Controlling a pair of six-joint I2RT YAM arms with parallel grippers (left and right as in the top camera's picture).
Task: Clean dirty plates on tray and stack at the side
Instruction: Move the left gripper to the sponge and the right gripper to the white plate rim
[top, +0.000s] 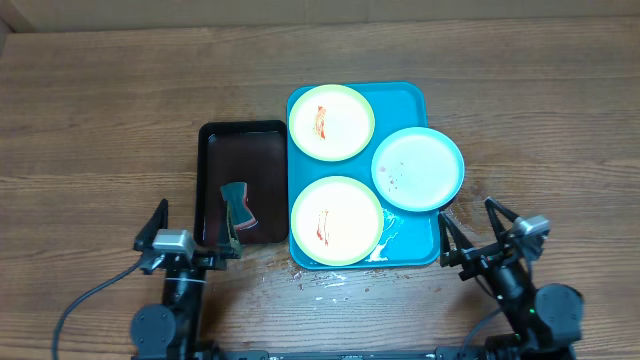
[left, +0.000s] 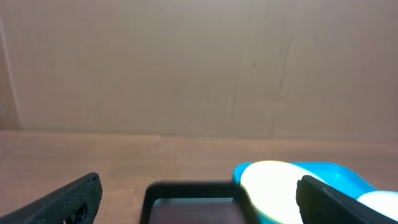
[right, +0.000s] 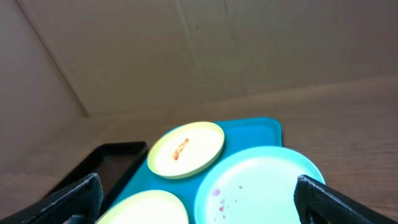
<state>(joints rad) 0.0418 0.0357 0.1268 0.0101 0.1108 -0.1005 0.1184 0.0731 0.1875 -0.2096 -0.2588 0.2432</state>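
Observation:
A turquoise tray lies right of centre. Three plates sit on it. A yellow-green plate with a red smear is at the far left, a second smeared yellow-green plate is at the near left. A pale blue plate with red specks overhangs the tray's right rim. My left gripper is open and empty at the near left, in front of the black tray. My right gripper is open and empty near the tray's near right corner. The right wrist view shows the blue plate and the far plate.
A smaller black tray lies left of the turquoise tray and holds a teal and red sponge. White smears and crumbs mark the tray's near edge and the wooden table in front of it.

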